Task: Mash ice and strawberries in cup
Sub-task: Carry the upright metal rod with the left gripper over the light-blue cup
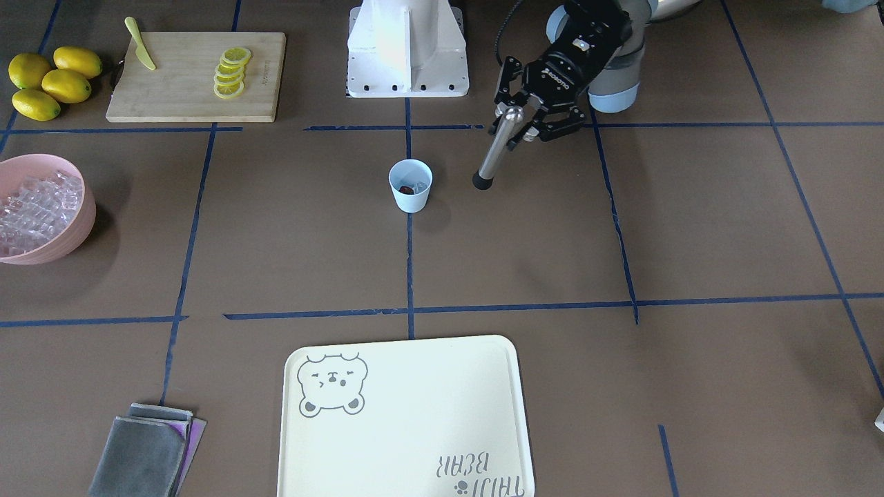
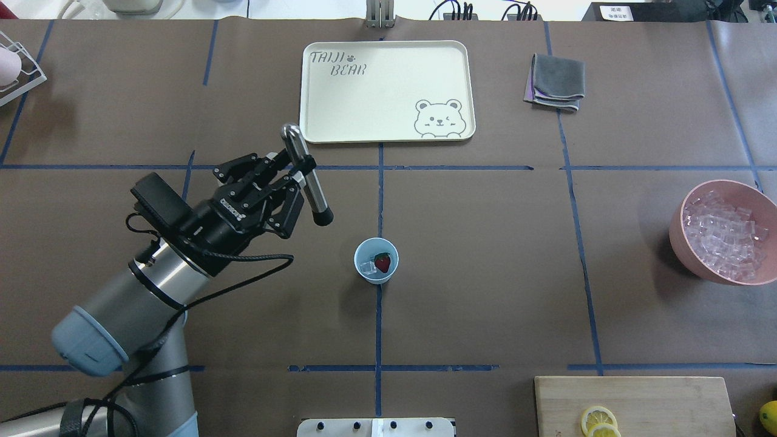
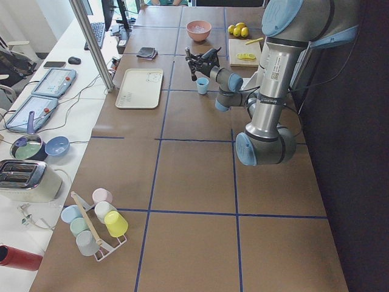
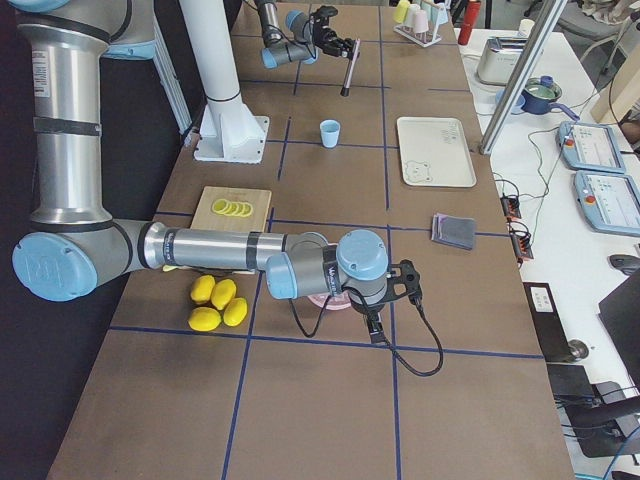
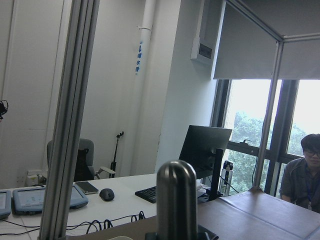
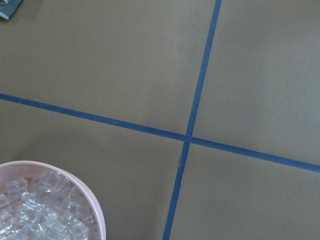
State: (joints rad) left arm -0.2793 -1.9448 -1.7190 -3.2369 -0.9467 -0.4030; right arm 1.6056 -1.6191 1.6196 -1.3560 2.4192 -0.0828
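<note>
The pale blue cup stands upright near the table's middle, also in the front view. Inside it lie one red strawberry and a few clear ice cubes. My left gripper is shut on a metal muddler with a black tip, held tilted above the table beside the cup, and it also shows in the front view. The muddler's rounded top shows low in the left wrist view. My right gripper shows only in the right side view, beside the pink bowl. It is open.
A pink bowl full of ice cubes stands at the right. A cream bear tray and folded grey cloths lie at the far side. A cutting board holds lemon slices and a yellow knife, beside whole lemons.
</note>
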